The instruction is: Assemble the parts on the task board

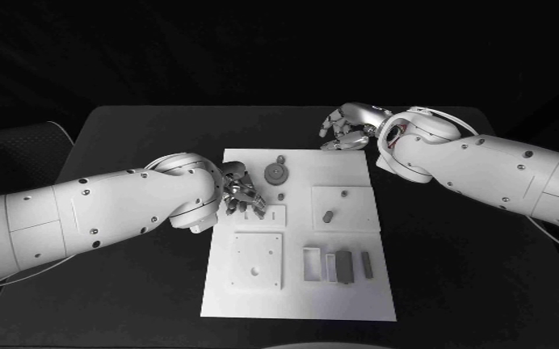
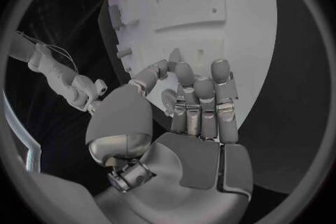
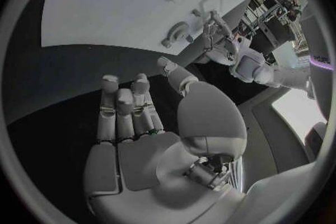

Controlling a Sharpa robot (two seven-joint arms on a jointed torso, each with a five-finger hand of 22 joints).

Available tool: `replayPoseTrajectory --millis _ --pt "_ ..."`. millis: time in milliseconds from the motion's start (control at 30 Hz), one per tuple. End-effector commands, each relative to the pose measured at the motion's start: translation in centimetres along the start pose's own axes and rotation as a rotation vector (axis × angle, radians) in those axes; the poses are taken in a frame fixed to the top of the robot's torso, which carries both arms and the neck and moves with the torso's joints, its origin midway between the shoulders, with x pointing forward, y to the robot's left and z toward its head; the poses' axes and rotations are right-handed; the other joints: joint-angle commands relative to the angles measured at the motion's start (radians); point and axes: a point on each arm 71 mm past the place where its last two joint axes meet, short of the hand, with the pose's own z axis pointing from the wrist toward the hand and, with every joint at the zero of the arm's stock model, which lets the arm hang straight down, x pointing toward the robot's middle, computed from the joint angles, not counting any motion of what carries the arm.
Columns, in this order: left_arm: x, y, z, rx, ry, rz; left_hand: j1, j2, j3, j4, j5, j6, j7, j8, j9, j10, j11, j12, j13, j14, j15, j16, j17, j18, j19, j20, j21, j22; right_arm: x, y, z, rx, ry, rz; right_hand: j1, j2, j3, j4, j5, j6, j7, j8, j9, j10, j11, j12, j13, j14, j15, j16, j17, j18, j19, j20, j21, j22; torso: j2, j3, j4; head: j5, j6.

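Observation:
The white task board (image 1: 297, 292) lies in the middle of the black table. A grey round part (image 1: 277, 174) stands near its far edge, two small pegs (image 1: 329, 216) sit in a raised square at the right, and upright grey blocks (image 1: 338, 265) stand near the front. My left hand (image 1: 242, 192) hovers over the board's left side, just left of the round part, fingers curled, holding nothing. In the left wrist view its fingers (image 2: 203, 95) reach toward the board (image 2: 210, 0). My right hand (image 1: 345, 128) hangs past the board's far right corner, open and holding nothing; its palm (image 3: 133, 140) faces the table.
A square plate with holes (image 1: 256, 260) lies at the board's front left. The right wrist view shows the round part (image 3: 178, 31) and my left hand (image 3: 217, 39) beyond it. Bare black table lies on both sides of the board.

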Motion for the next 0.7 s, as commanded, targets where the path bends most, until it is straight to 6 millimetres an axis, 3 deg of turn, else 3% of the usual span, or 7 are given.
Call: replayPoseTrajectory --millis 33,367,700 --pt "-0.23 -0.25 -0.16 0.034 -0.053 -0.04 0.058 0.061 0.082 -0.073 0.016 0.009 -0.001 0.01 0.005 0.011 -0.001 0.009 0.002 0.019 -0.024 0.008 0.002 -0.004 0.025 -0.016 0.009 0.023 0.07 0.07 -0.01 -0.007 0.01 -0.003 -0.013 0.0 0.001 0.006 0.005 -0.002 0.005 -0.007 -0.001 -0.003 0.003 0.004 -0.001 0.004 -0.001 -0.002 0.001 0.013 0.006 -0.002 -0.006 0.012 0.0 0.0 0.0003 0.0 -0.001" --pt "-0.2 -0.23 -0.43 0.041 -0.068 -0.025 0.059 0.052 0.08 -0.073 0.043 0.017 -0.005 0.014 0.005 0.018 -0.005 0.016 0.005 0.025 -0.028 0.014 0.004 -0.003 0.031 -0.019 0.018 0.023 0.04 -0.01 -0.06 -0.005 0.009 -0.003 -0.013 0.0 0.001 0.007 0.005 -0.002 0.005 -0.007 -0.002 -0.003 0.003 0.005 -0.002 0.004 -0.001 -0.002 0.001 0.013 0.006 -0.002 -0.006 0.012 0.0 -0.0004 0.0002 0.0 -0.002" --pt "0.22 -0.31 -0.41 0.028 -0.022 0.009 0.051 0.047 0.075 -0.07 0.044 0.02 -0.006 0.015 0.004 0.019 -0.005 0.02 0.007 0.026 -0.029 0.017 0.005 -0.004 0.033 -0.02 0.022 0.023 0.07 0.1 -0.1 -0.008 0.011 -0.002 -0.013 0.0 0.001 0.008 0.005 -0.002 0.005 -0.007 -0.002 -0.003 0.003 0.005 -0.002 0.004 -0.001 -0.002 0.001 0.013 0.006 -0.003 -0.006 0.012 0.0 0.0003 0.0004 0.001 -0.007"
